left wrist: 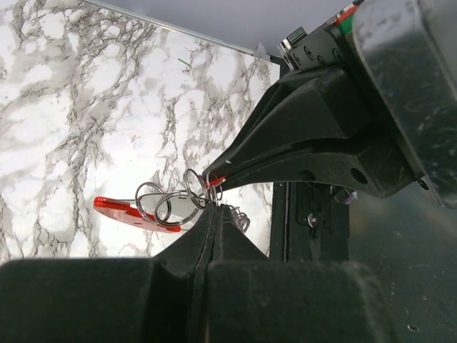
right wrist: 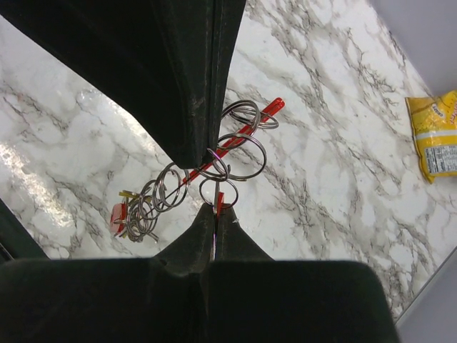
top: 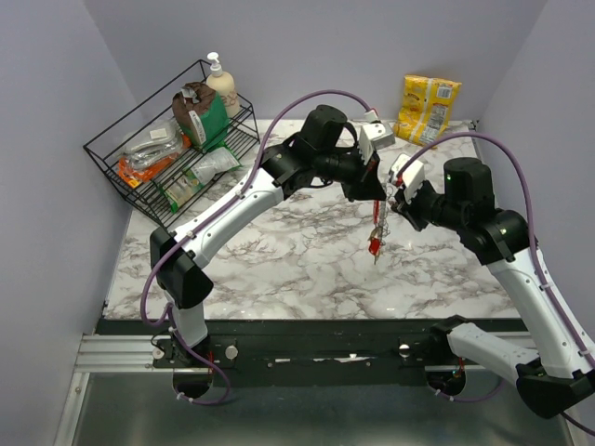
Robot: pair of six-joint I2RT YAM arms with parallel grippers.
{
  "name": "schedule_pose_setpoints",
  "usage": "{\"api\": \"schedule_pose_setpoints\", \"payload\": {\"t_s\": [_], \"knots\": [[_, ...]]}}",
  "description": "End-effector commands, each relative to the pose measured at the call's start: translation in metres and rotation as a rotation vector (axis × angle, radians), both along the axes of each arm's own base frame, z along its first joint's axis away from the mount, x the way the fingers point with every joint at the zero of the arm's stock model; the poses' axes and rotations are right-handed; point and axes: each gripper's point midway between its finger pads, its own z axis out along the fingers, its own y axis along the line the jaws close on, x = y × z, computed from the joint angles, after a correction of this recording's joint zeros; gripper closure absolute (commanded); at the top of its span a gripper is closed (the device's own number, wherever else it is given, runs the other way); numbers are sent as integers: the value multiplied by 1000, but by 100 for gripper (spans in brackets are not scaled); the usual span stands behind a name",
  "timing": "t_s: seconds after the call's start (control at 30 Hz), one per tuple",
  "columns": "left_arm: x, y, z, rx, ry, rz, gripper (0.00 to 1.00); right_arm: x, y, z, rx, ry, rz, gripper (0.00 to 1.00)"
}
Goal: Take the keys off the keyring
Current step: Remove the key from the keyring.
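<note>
- now the keyring hangs in the air above the marble table, pinched from two sides, toward 3 o'clock of the table's middle in the top view.
- in the right wrist view its long axis runs from the red end at 1 o'clock to the keys at 8 o'clock.
- left gripper: clenched on the rings, entering from 12 o'clock.
- right gripper: clenched on one small ring from 6 o'clock, nearly tip to tip with the left.
- both arms equally near; the keys dangle free of both.
</note>
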Motion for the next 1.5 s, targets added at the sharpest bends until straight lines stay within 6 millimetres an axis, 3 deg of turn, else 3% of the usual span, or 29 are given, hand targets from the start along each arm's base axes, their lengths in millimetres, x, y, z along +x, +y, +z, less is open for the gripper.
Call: {"api": "schedule_pose_setpoints", "payload": {"t_s": [0.0, 0.23, 0.4, 0.9, 1.17, 1.47], "knots": [[-3, 12, 32, -65, -54, 20, 100, 3, -11, 8, -37, -30, -38, 99], [-2, 15, 31, -57, -62, 32, 88, 0, -16, 46, -55, -95, -20, 99], [-3, 16, 33, -56, -66, 34, 79, -2, -18, 54, -66, -107, -16, 99], [-3, 12, 36, -65, -53, 40, 75, -1, -11, 39, -64, -55, 10, 99], [-23, -16, 38, -31, -111, 20, 72, 2, -7, 34, -39, -43, 3, 99], [-4, -20, 17, 45, -156, 139, 72, 7, -11, 35, -23, -59, -52, 99]]}}
